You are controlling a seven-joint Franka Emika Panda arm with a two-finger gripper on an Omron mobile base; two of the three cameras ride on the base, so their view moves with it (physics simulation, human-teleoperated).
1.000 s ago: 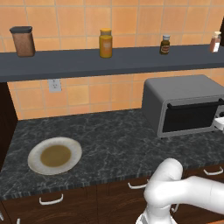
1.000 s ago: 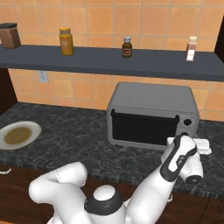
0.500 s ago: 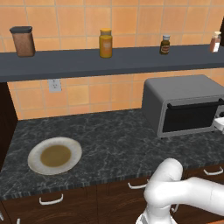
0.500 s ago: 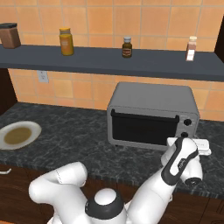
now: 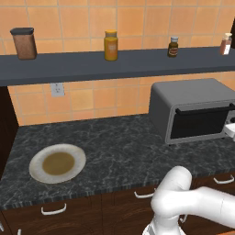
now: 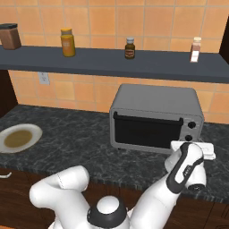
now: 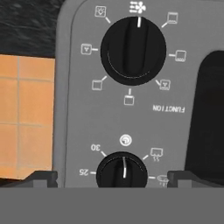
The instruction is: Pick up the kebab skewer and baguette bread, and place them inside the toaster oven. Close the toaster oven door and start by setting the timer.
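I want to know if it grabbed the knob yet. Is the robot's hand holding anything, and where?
Nothing is held. The gripper is open, its fingertips standing wide on either side of the toaster oven's upper knob, not pinching it.

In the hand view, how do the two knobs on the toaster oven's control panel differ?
The function knob is clearly larger than the timer knob. The function knob is ringed by small square mode symbols, while the timer knob has numbers such as 25 and 30 beside it. The open gripper flanks the timer knob; the function knob sits farther off. Both are round, black, with a white pointer line, on the toaster oven.
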